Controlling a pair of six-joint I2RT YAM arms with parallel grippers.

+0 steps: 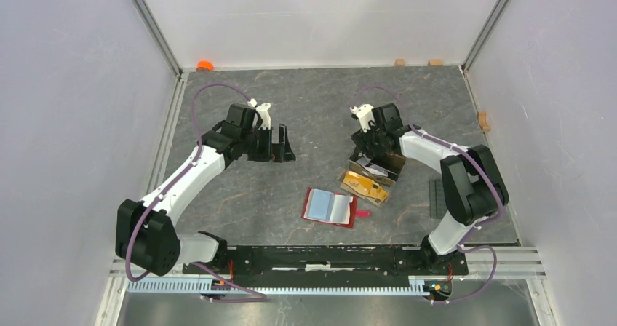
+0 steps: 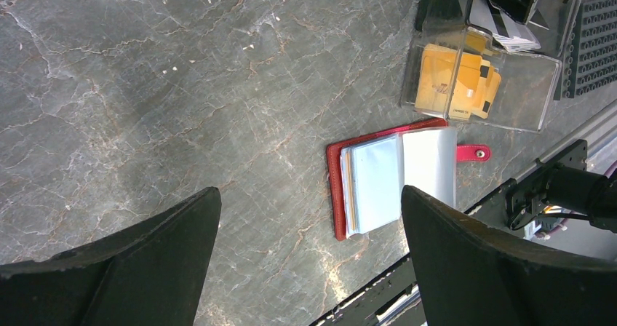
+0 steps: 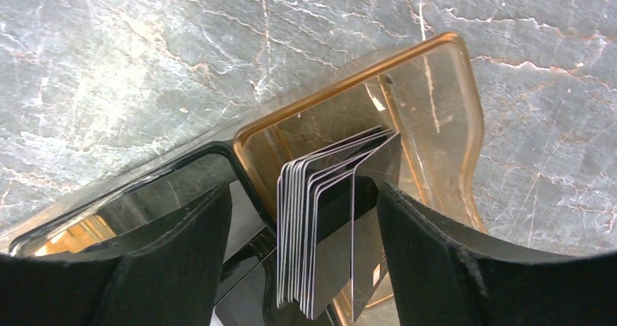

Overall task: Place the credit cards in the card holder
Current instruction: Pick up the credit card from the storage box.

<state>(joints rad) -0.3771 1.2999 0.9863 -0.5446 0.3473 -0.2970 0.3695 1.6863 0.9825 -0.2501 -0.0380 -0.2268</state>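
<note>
Open red card holder (image 1: 331, 207) lies flat near the front edge of the grey surface (image 1: 291, 100), its clear sleeves showing a pale blue face. Just beyond it, to the right, orange credit cards (image 1: 364, 186) rest in a clear box (image 2: 531, 93). Farther still, the right gripper (image 3: 304, 202) stands over an amber tray (image 3: 444, 122), jaws wide. A stack of dark credit cards (image 3: 327, 224) stands on edge between them, close to the right finger, with a gap on the left, so nothing is clamped. At far left, well apart from all the cards, the left gripper (image 2: 309, 202) is fully open and empty.
</note>
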